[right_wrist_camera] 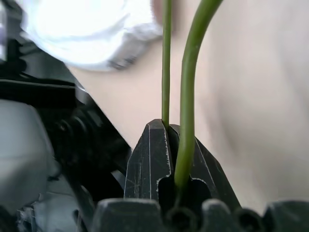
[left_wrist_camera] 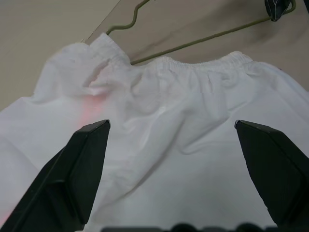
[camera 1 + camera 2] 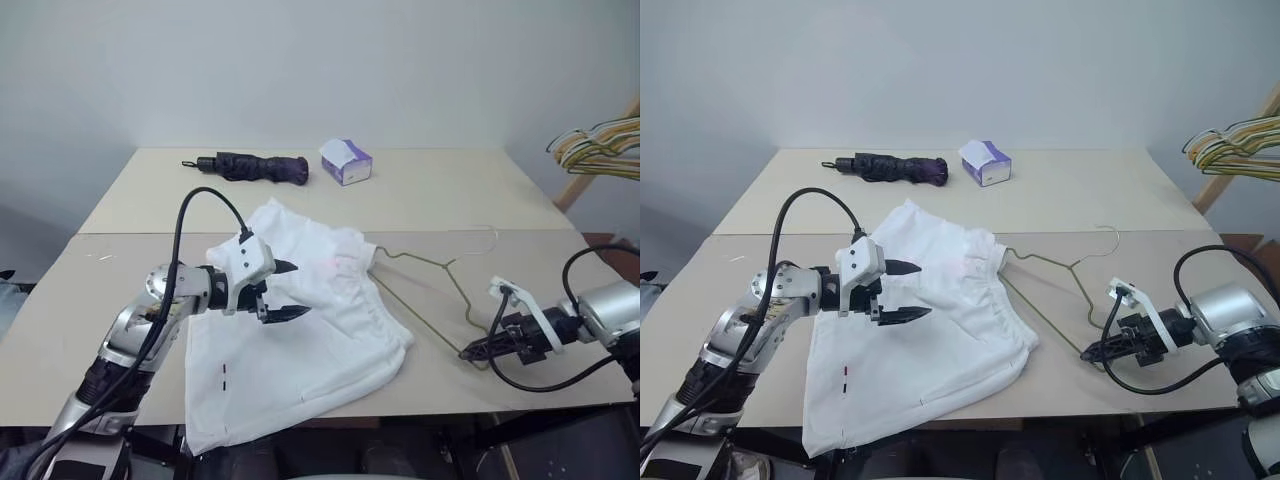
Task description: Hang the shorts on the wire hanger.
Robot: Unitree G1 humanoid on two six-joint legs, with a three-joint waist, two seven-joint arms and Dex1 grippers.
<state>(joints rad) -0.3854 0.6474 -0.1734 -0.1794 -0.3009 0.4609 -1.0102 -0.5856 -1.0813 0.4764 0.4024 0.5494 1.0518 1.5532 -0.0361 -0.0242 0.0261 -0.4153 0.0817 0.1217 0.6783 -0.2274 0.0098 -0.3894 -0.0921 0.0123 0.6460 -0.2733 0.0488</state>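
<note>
Beige tabletop (image 3: pixel 500 200) fills the scene, backed by a plain pale wall. Nearest the front edge, the shorts (image 3: pixel 320 330) are spread flat on the table — white, rumpled, with small dark marks near the hem and one corner drooping over the edge. Above the cloth the left gripper (image 3: pixel 288 290) is held with its two black fingers (image 2: pixel 82 164) spread wide apart and nothing between them; in the left wrist view the gathered waistband is seen just ahead of the fingertips. To the right, the right gripper (image 3: pixel 472 350) is clamped tight on one corner of the wire hanger (image 3: pixel 440 275) — the thin olive wire is seen pinched between the black fingers in the right wrist view. The hanger lies on the table beside the waistband, one end just touching or slipping under the cloth. Farther back, a folded dark umbrella (image 3: pixel 255 166) and a purple-white tissue box (image 3: pixel 346 161) rest near the wall. A bunch of coloured hangers (image 3: pixel 600 145) is seen at the far right.
</note>
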